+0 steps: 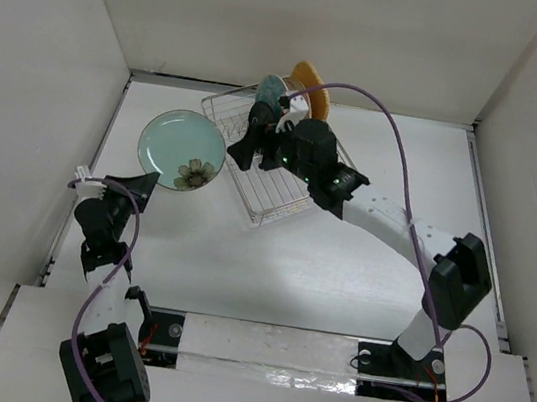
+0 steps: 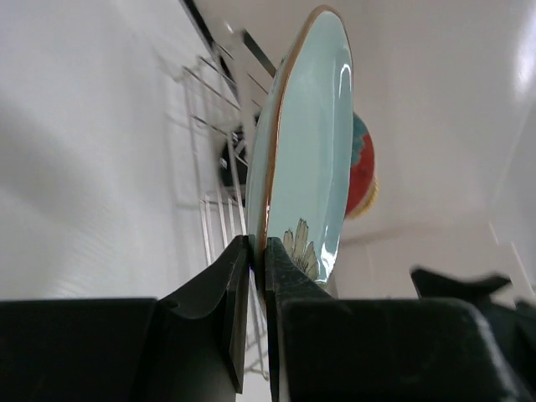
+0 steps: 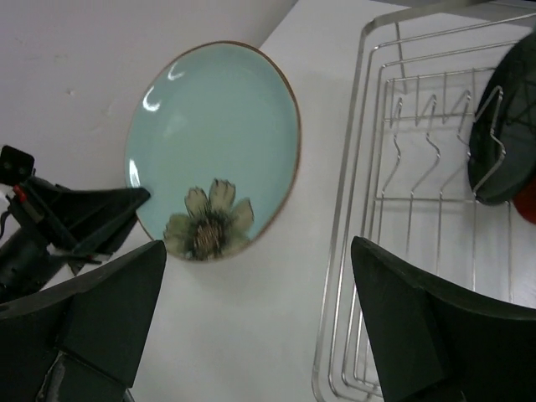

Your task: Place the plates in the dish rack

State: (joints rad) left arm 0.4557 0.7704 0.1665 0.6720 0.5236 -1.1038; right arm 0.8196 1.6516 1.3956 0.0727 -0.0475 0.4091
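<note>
My left gripper [image 1: 146, 183] is shut on the near rim of the pale teal plate [image 1: 181, 148], which has a flower painted on it. It holds the plate left of the dish rack [image 1: 273, 202]. In the left wrist view the fingers [image 2: 257, 251] pinch the plate [image 2: 310, 142] edge-on, with the rack [image 2: 209, 167] and a red plate [image 2: 362, 172] behind it. My right gripper [image 1: 246, 144] is open and empty over the rack's left side. In its wrist view [image 3: 260, 310] I see the teal plate [image 3: 213, 142], the rack [image 3: 394, 209] and a black plate [image 3: 507, 134] standing in the prongs.
Other plates stand at the rack's far end, an orange-brown one [image 1: 309, 86] and a teal-backed one [image 1: 268, 90]. White walls enclose the table on the left, back and right. A purple cable [image 1: 397, 150] loops over the right arm.
</note>
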